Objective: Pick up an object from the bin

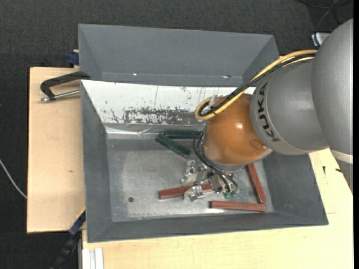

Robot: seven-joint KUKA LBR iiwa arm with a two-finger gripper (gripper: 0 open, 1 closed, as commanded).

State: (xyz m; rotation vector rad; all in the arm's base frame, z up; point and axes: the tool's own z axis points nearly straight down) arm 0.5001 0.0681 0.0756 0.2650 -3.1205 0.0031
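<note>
Grey metal bin (98, 167): floor dull and scuffed, back wall shiny with dark specks. We see gripper (197, 185) low over floor, centre-right, at right end of flat red-brown bar (173, 193) lying toward front. Spread or pinching, we cannot tell: glossy rounded orange wrist cover (230, 136) overhangs it. Second red-brown bar (238, 206) lies along front wall. Third red-brown bar (257, 182) lies slanted by right wall. Dark green angular piece (178, 142) lies near back wall, apart from gripper.

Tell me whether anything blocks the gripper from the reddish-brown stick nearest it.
Nothing visible does. The gripper sits right over one end of the reddish-brown stick; two more brown sticks lie aside, a dark green piece farther back.
</note>
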